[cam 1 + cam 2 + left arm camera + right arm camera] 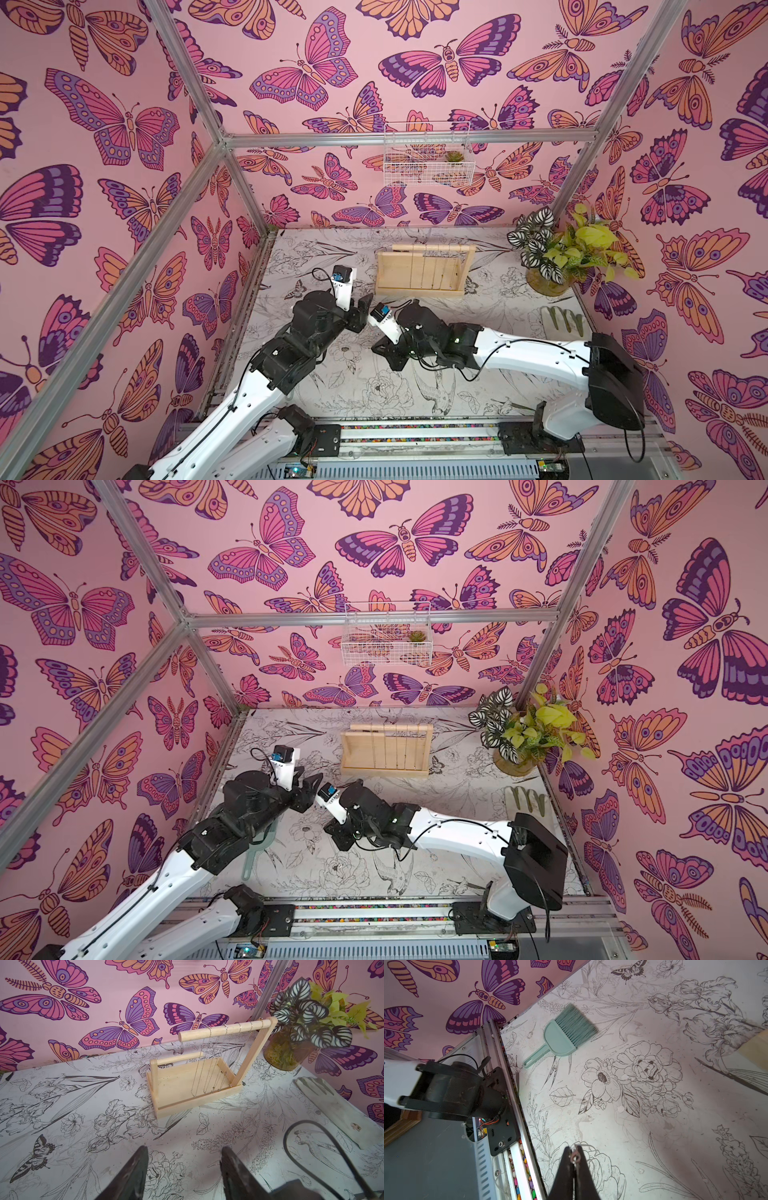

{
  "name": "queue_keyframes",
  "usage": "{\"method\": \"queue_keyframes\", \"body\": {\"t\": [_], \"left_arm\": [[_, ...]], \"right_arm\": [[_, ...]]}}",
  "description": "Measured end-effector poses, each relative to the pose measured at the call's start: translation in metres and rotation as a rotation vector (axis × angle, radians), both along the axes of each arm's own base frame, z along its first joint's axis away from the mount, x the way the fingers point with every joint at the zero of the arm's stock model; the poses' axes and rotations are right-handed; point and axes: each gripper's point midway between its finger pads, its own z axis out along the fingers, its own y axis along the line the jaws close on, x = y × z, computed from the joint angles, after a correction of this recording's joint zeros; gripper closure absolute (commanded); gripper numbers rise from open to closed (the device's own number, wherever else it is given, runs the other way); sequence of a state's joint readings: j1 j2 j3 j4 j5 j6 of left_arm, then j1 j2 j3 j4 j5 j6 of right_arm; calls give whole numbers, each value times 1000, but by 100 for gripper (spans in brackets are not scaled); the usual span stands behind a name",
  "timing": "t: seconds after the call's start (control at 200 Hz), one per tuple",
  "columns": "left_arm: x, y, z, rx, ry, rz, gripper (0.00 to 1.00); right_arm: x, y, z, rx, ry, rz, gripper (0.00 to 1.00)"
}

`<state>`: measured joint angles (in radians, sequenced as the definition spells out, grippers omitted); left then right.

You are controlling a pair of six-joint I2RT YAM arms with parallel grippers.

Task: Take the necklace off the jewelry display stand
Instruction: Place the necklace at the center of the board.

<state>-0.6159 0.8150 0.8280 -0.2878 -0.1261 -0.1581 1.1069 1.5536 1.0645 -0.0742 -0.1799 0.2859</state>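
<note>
The right gripper (573,1149), its fingers pressed together, seems to pinch the necklace (573,1157) by its silvery clasp low over the tabletop (654,1147). That is well apart from the jewelry display stand (172,1084), where other chains (209,1068) hang. The left gripper (185,1153) has its fingers spread and empty. Removal looks done, so next comes laying the necklace down gently.

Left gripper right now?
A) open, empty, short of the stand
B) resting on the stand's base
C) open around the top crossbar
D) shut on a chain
A: in the left wrist view the left gripper has its jaws apart with only printed tabletop between them, and the jewelry display stand stands apart from it, farther along the table.
</note>
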Motion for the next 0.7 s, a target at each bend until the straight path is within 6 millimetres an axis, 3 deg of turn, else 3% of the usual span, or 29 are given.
{"method": "queue_keyframes", "body": {"t": [0.225, 0.425, 0.701], "left_arm": [[3, -2, -6, 10, 20, -7, 40], [5, -5, 2, 6, 9, -14, 40], [8, -2, 10, 6, -9, -7, 39]], "right_arm": [[18, -3, -12, -22, 16, -33, 100], [30, -2, -25, -41, 48, -37, 100], [50, 0, -29, -44, 48, -53, 100]]}}
